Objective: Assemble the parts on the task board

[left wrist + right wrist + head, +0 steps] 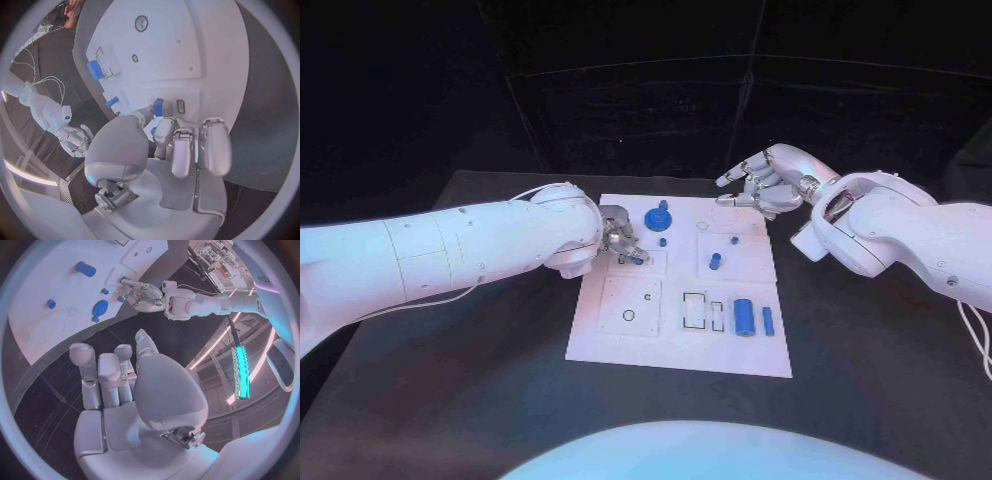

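Item 1, left side of the table [473, 340]: left hand [620, 243], reaching in over the left edge of the task board [678, 345]. Its fingers are curled down on a small blue part [635, 260] at a marked square on the board; the left wrist view shows the fingertips [164, 127] closing about that blue piece [158, 106], thumb on one side, though whether it is truly pinched or only touched cannot be told.

Item 2, board, near left: outlined square with a small ring mark, apparently unfilled.

Item 3, board, far middle: blue disc-shaped part [658, 218] standing on the board, with a small blue peg [662, 241] just beside it.

Item 4, board, near middle: rectangular outlines, then a blue cylinder [744, 317] and a slim blue bar [767, 320] lying side by side (lying loose or seated, not clear).

Item 5, board, right half: a short blue peg [714, 262] and a tiny blue piece [734, 240] beyond it.

Item 6, right side: right hand [764, 182], held above the far right corner of the board, fingers loosely bent and apart, holding nothing.

Progress, as a judgement: early to middle. One part is being handled at the left; several blue pieces lie apart from any visible seat, and some outlines stand unfilled, so most of the assembly seems left to do.
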Robot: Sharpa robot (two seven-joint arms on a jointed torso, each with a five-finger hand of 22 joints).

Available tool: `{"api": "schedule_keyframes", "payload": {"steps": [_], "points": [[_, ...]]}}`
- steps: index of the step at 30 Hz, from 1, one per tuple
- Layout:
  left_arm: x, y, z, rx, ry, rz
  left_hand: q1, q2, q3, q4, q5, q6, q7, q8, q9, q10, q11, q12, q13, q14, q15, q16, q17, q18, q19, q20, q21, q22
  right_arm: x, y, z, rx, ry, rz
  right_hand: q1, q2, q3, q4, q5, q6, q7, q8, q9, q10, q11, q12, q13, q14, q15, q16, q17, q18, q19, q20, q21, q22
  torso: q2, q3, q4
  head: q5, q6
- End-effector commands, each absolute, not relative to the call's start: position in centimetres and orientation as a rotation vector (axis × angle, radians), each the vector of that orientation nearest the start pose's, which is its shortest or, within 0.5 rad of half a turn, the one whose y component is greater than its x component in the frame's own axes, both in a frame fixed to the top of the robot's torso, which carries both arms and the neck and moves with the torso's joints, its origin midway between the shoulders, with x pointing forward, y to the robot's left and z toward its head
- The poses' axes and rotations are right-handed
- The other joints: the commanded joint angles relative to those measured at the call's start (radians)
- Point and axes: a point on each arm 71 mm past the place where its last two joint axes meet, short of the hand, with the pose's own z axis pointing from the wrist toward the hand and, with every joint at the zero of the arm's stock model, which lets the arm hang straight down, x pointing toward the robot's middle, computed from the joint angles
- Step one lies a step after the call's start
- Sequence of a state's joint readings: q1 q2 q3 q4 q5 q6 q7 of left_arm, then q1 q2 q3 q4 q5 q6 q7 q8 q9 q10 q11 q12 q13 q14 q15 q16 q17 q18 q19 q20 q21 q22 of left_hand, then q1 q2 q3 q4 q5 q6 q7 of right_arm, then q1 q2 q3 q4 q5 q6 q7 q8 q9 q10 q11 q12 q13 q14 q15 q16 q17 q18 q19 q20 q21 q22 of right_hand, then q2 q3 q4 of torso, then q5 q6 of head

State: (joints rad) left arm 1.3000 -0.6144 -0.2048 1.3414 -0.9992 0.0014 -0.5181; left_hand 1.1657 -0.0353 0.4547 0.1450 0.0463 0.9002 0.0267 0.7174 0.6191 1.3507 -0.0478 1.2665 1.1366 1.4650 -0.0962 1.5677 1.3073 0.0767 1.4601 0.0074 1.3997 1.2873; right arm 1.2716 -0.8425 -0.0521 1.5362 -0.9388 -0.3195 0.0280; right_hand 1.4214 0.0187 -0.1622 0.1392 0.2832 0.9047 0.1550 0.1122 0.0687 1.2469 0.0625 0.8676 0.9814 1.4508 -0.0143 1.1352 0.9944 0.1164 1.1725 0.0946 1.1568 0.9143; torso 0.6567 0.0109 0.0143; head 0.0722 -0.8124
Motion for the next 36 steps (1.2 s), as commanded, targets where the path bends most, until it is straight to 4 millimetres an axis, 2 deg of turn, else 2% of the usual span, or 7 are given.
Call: {"api": "schedule_keyframes", "payload": {"steps": [1,18,23,29,36], "points": [[50.5,16.08,-24.04,-0.181,2.298,-0.36,-0.006,-0.005,0.148,-0.136,0.002,0.001,-0.003,0.006,0.001,0.011,0.002,0.004,0.003,0.106,-0.005,0.003,0.263,-0.016,0.004,0.0,-0.001,0.0,49.35,-19.46,-15.27,0.229,1.687,1.002,0.001,0.005,-0.008,0.0,0.004,-0.004,-0.002,0.004,0.001,-0.003,-0.001,0.001,-0.002,0.006,-0.001,-0.004,-0.001,0.021,-0.003,0.001,-0.005,-0.003,0.001,0.0006,-0.0006,-0.001,0.0],[50.99,15.78,-24.24,-0.186,2.323,-0.323,-0.114,-0.032,0.102,-0.079,0.001,0.023,-0.01,0.015,0.008,0.022,-0.002,0.017,0.017,0.106,-0.008,0.003,0.263,-0.018,0.008,-0.001,0.003,0.008,49.39,-19.39,-15.29,0.229,1.689,1.002,0.0,0.004,-0.009,0.001,0.003,-0.004,-0.002,0.005,0.001,-0.005,-0.001,-0.002,-0.004,0.005,-0.001,-0.007,-0.005,0.021,-0.004,0.001,-0.008,-0.006,0.001,0.0003,-0.0006,-0.002,-0.005],[51.03,15.7,-24.26,-0.185,2.326,-0.32,-0.163,-0.045,0.059,-0.049,0.001,0.035,-0.011,0.017,0.01,0.027,-0.003,0.023,0.023,0.106,-0.009,0.003,0.263,-0.019,0.009,-0.002,0.005,0.012,49.4,-19.37,-15.3,0.228,1.691,1.002,0.0,0.004,-0.009,0.001,0.003,-0.004,-0.002,0.005,0.001,-0.005,-0.001,-0.002,-0.004,0.005,-0.001,-0.007,-0.005,0.021,-0.004,0.001,-0.008,-0.006,0.001,0.0002,0.0001,-0.004,-0.004],[51.05,15.71,-24.25,-0.187,2.324,-0.319,-0.175,-0.049,0.037,-0.041,0.001,0.039,-0.013,0.018,0.011,0.03,-0.005,0.027,0.028,0.106,-0.01,0.003,0.263,-0.02,0.012,-0.003,0.008,0.017,49.4,-19.36,-15.31,0.228,1.692,1.002,0.0,0.004,-0.009,0.001,0.003,-0.004,-0.002,0.005,0.001,-0.005,-0.001,-0.002,-0.004,0.005,-0.001,-0.007,-0.005,0.021,-0.004,0.001,-0.008,-0.006,0.001,0.0002,-0.0004,-0.005,-0.005],[51.1,15.78,-24.23,-0.195,2.317,-0.318,-0.205,-0.066,-0.024,-0.02,0.001,0.046,-0.014,0.02,0.013,0.034,-0.006,0.032,0.033,0.106,-0.011,0.003,0.263,-0.02,0.014,-0.004,0.01,0.023,49.41,-19.35,-15.31,0.227,1.692,1.003,-0.001,0.003,-0.011,0.002,0.002,-0.005,-0.002,0.005,0.001,-0.004,-0.001,-0.001,-0.004,0.006,-0.001,-0.007,-0.003,0.021,-0.003,0.001,-0.008,-0.005,0.001,0.0002,0.0004,-0.005,-0.006]]}}
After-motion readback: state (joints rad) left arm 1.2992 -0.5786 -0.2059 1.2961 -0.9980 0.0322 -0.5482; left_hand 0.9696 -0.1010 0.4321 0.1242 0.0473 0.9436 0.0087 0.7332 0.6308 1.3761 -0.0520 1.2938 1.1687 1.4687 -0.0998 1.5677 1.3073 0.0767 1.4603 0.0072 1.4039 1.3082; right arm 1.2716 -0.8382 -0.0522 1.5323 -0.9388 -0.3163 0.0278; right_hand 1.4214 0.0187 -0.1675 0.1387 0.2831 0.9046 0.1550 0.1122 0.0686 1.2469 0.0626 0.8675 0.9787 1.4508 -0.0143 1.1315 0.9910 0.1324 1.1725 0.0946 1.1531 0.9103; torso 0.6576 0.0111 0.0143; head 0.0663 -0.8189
